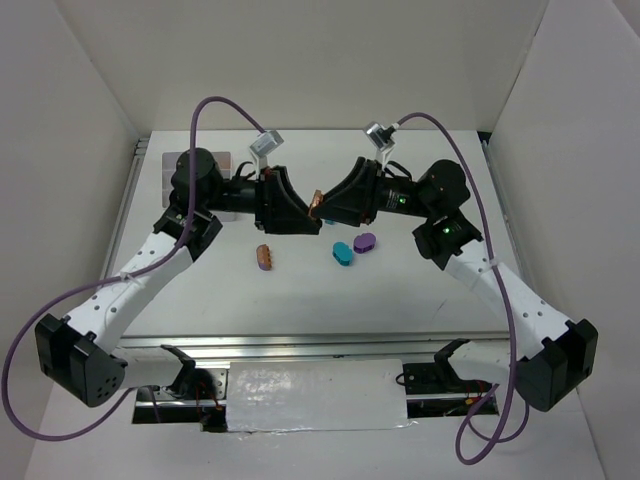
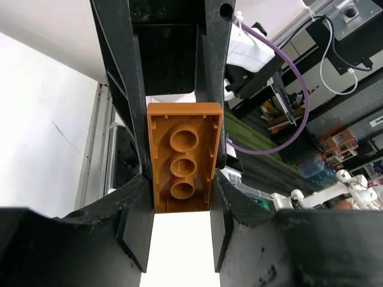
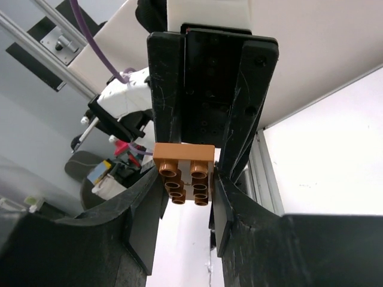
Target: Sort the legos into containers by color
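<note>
In the top external view, the left end effector and the right end effector are seen raised over the middle of the surface, tip to tip, with a brown lego caught between them. Three more pieces lie on the surface nearer the bases: a reddish-brown rectangular lego, a teal lego and, just beside it, a purple lego. The white tray is glimpsed at the far left, largely hidden behind the left arm, so its compartments cannot be read. In the left wrist view, the brown lego is shown from its hollow underside. Its near end is pinched between the left end effector's narrowed fingers, while the opposing fingers flank its far end. In the right wrist view, the brown lego is shown stud side on, clamped at a narrow setting between the right end effector's fingers. A hand-over between the arms is judged to be the step in hand, with the sorting far from done. The next move is judged to call for one grip to be released without the brown lego being tilted. It could then be carried to the compartment meant for brown pieces.
</note>
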Tool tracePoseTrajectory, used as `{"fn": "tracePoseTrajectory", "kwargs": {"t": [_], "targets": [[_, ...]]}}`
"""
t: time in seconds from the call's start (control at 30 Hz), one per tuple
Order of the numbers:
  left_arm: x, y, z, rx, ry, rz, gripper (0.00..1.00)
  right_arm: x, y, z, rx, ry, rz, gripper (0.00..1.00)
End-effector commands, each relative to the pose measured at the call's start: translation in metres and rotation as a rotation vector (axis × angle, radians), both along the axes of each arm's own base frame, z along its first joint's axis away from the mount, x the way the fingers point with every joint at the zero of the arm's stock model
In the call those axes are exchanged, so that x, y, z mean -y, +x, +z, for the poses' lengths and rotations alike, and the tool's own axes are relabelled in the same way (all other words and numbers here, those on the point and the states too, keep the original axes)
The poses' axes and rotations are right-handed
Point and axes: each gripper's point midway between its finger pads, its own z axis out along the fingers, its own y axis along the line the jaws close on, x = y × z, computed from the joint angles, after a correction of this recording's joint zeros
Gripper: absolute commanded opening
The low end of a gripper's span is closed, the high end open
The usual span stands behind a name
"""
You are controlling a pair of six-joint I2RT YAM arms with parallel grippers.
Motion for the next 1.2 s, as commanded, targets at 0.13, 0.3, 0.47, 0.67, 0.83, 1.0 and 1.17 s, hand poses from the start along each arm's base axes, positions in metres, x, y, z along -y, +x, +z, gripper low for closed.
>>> {"fn": "tracePoseTrajectory", "kwargs": {"t": [0.13, 0.3, 0.47, 0.67, 0.83, 1.0, 1.17], "targets": [[-0.003, -0.014, 0.031, 0.165, -0.062, -0.053, 0.0, 0.002, -0.001, 0.009, 0.011, 0.039, -0.028, 0.99], [-0.017, 0.034, 0.013, 0.136, 0.067, 0.146, 0.0, 0.024, 0.021, -0.001, -0.02, -0.014, -0.201, 1.0], [-0.092, 0.124, -0.007, 0.063, 0.195, 0.54, 0.0, 0.065, 0.045, -0.007, -0.015, -0.073, -0.453, 1.0], [-0.228, 0.229, -0.092, -0.406, 0.536, 1.217, 0.0, 0.072, 0.054, -0.043, -0.192, -0.135, -0.507, 1.0], [-0.287, 0.271, -0.119, -0.745, 0.329, 1.402, 0.0, 0.071, 0.05, -0.057, -0.247, -0.146, -0.494, 1.0], [-0.307, 0.314, -0.145, -0.966, 0.198, 1.41, 0.0, 0.074, 0.041, -0.061, -0.247, -0.176, -0.482, 1.0], [-0.316, 0.344, -0.162, -1.056, 0.213, 1.41, 0.01, 0.078, 0.036, -0.064, -0.236, -0.198, -0.496, 1.0]]}}
